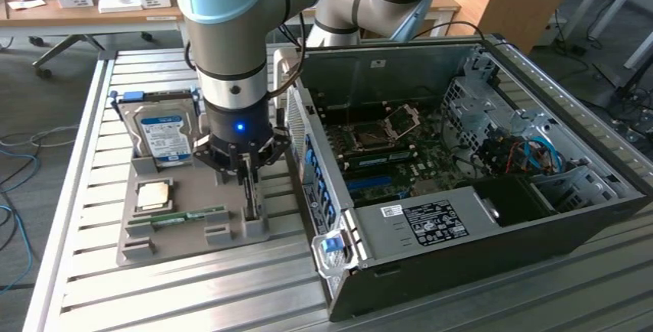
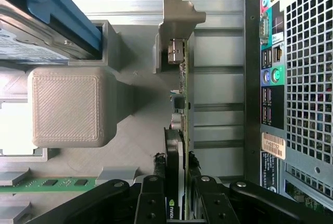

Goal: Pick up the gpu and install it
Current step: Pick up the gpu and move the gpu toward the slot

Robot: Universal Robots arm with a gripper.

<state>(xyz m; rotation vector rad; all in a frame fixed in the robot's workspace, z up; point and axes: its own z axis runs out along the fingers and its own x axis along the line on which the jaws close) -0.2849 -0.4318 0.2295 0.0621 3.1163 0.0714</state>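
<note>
Tan-green board edge w/ a dark face: the gpu [image 2: 179,146] stands on edge in a slot of the grey printed holder [image 2: 130,130]. Its port end sits against a holder post. The tool [image 2: 176,185] is down over it, fingers [image 2: 153,193] pressed on both faces, i.e. clamped on the card's upper edge. The card looks seated in its slot, not lifted yet.

Risks, as I judge them:
- The grip is on a thin edge only, so the card could pivot or slip once free.
- A pull that isn't straight could bind the card in the slot & drag the holder across the tabletop [image 1: 204,294].
- The memory stick [image 1: 189,216] & hard drive [image 1: 164,135] share that holder and could get jolted.
- The PC case [image 1: 459,217] wall is just beside the card, so a sideways swing may strike it.
</note>
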